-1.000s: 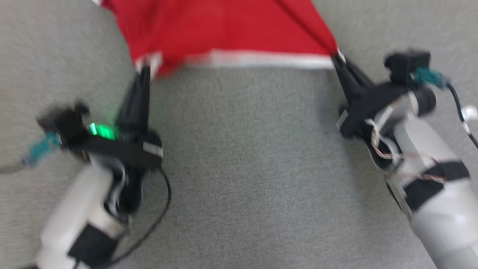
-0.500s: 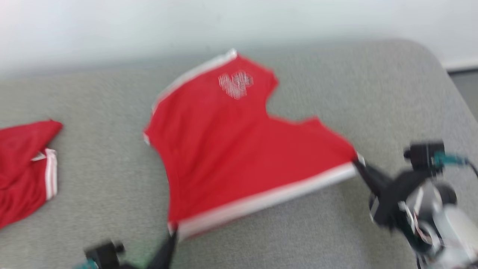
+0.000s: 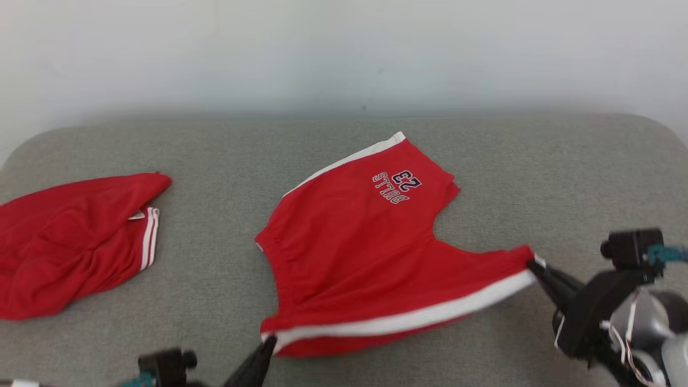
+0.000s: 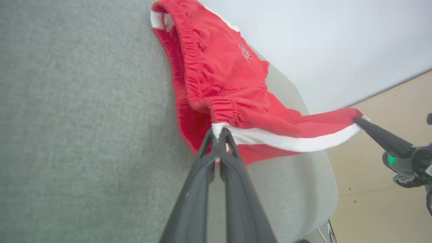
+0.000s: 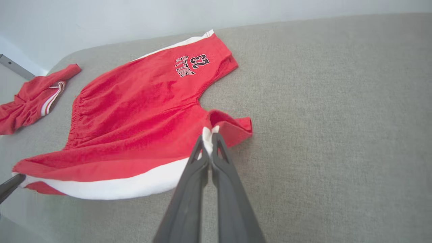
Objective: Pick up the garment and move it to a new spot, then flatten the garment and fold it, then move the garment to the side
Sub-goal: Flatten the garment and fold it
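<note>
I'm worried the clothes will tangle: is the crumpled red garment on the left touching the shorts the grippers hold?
No: the crumpled red garment lies apart from the shorts, with bare grey cushion between them.

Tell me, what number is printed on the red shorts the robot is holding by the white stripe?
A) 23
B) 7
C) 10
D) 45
A: the red shorts have 23 printed next to the word BULLS near one leg hem.
</note>
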